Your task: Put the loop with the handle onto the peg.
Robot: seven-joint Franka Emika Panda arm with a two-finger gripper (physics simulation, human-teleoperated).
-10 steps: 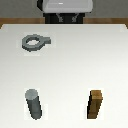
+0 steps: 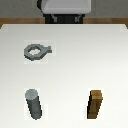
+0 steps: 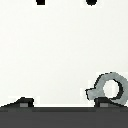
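The loop with the handle [image 2: 36, 51] lies flat on the white table [image 2: 70, 65], toward the exterior view's left, its short tab pointing to that view's right. The peg [image 2: 34, 104], a dark-grey cylinder, stands nearer the front edge, straight in front of the loop. My gripper [image 2: 65, 20] hangs high over the table's far edge, well away from both. In the wrist view its two dark fingertips [image 3: 40, 1] sit wide apart, open, with nothing between them. That view also shows the loop [image 3: 112, 87]. The peg is out of the wrist view.
A brown wooden block [image 2: 96, 104] stands upright at the front, on the exterior view's right, level with the peg. In the wrist view a dark band [image 3: 64, 117], my gripper's own body, runs along the bottom beside the loop.
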